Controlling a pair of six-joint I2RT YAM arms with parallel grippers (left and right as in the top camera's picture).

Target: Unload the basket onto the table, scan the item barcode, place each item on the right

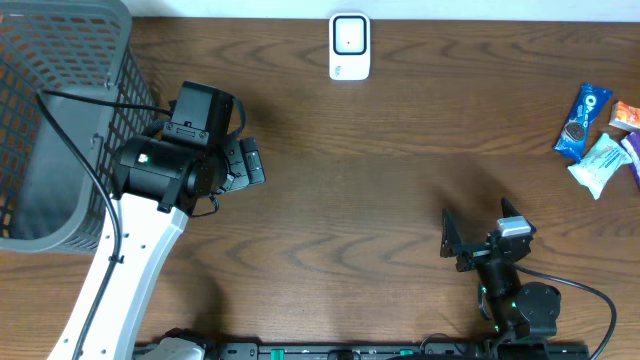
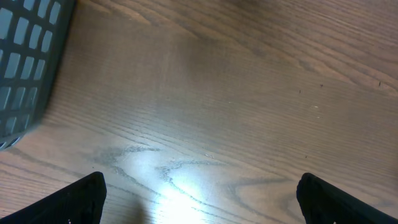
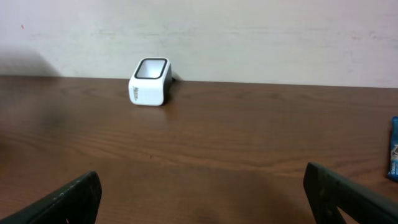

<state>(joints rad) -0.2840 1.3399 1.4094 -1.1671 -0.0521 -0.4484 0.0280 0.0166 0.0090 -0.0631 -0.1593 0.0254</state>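
Left claw [image 2: 199, 198], right claw [image 3: 199, 194]: both agape, empty

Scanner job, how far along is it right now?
Nothing looks done yet: the snack packets lie untouched at the right edge of the table, away from the scanner. Nothing is in hand; the left pincer and right pincer are both open and empty. Left to do: pick up a packet and show its barcode to the scanner.

Your table [image 1: 380, 170]: dark wood grain, smooth, semi-gloss, with a glare patch in the left wrist view. Basket [image 1: 70, 50]: grey matt plastic lattice. Barcode scanner [image 1: 349, 62]: white glossy plastic. Snack packets [image 1: 582, 120]: shiny film wrappers.
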